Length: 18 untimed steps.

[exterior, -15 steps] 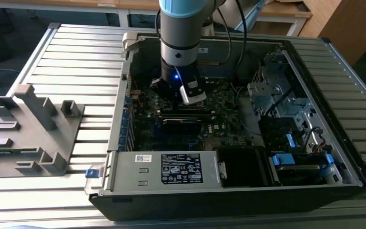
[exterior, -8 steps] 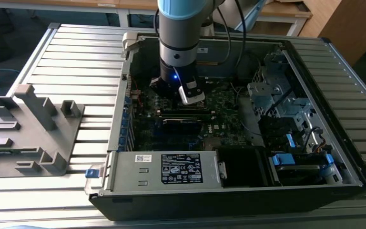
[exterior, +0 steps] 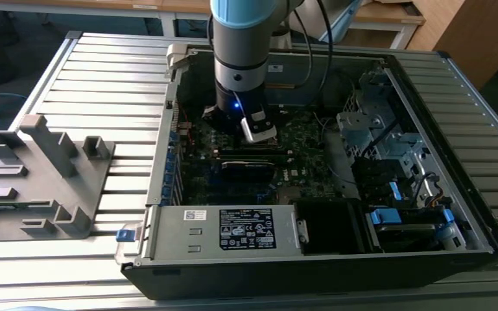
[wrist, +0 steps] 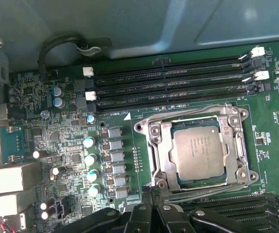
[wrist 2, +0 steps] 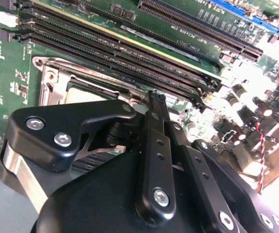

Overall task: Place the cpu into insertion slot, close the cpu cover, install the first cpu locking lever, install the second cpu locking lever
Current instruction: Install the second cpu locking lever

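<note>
- Cpu [wrist: 199, 152], with its dull grey metal top up, lies flat inside the socket on the motherboard in the first wrist view; nothing grips it.
- Around it the cpu cover [wrist: 197, 126] lies down as a thin silvery frame, and the chip shows through its open window.
- Just off the socket's near edge hangs the gripper [wrist 2: 155, 99], its black fingers [wrist 2: 157, 145] pressed together into one narrow tip with nothing pinched between them, as the second wrist view shows.
- That tip stands at the socket frame's edge, between the frame and the nearest black memory slot [wrist 2: 129, 58]; whether it touches the metal I cannot tell.
- Four long empty memory slots [wrist: 171, 82] with white end latches run just beside the socket's far side in the first wrist view, and more slots lie on its near side.
- Beside the socket stand a row of small square chokes [wrist: 116, 162] and a line of silver-topped capacitors [wrist: 90, 158].
- In the exterior view the arm [exterior: 242, 52] reaches straight down into an open computer case [exterior: 422, 162] lying on its side, with the gripper [exterior: 258, 137] low over the green motherboard [exterior: 305, 139].
- Inside the case's front sits a silver power supply [exterior: 223, 230], with drive bays [exterior: 396, 223] toward the exterior view's right.
- The case rests on a ribbed metal table [exterior: 111, 84]; a grey plastic fixture [exterior: 41, 175] stands well apart at the exterior view's left.
</note>
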Each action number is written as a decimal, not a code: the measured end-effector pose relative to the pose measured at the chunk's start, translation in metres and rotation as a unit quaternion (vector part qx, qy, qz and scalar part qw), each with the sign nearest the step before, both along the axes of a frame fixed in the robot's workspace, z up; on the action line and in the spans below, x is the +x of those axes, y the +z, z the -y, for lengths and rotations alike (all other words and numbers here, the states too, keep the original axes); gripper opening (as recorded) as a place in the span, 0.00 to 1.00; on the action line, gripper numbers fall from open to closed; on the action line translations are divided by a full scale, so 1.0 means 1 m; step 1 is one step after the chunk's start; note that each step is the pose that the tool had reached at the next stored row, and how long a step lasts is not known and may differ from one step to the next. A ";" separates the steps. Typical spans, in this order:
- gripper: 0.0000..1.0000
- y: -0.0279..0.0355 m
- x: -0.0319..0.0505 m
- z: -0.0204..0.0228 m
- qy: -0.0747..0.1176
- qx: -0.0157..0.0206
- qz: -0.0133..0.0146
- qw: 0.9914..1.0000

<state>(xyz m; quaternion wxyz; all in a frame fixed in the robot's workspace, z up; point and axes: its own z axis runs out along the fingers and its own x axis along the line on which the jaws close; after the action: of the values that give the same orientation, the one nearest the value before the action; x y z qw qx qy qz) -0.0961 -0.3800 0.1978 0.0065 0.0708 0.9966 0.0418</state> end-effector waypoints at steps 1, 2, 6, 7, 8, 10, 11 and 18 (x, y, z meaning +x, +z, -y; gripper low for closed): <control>0.10 -0.0003 -0.0002 0.0000 0.000 0.002 0.001 1.000; 0.10 -0.0006 -0.0005 -0.0001 0.000 0.005 0.001 1.000; 0.10 -0.0004 -0.0013 0.0008 0.000 0.009 0.003 1.000; 0.10 -0.0005 -0.0018 0.0012 0.000 0.009 0.003 1.000; 0.10 -0.0006 -0.0023 0.0016 0.000 0.009 0.003 1.000; 0.10 -0.0009 -0.0041 0.0027 0.000 0.010 0.004 1.000; 0.10 -0.0012 -0.0052 0.0032 0.000 0.010 0.004 1.000; 0.10 -0.0032 -0.0102 0.0046 0.000 0.011 0.006 1.000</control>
<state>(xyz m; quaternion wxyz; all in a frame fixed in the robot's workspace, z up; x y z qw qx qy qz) -0.1064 -0.3846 0.1946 0.0119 0.0706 0.9960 0.0534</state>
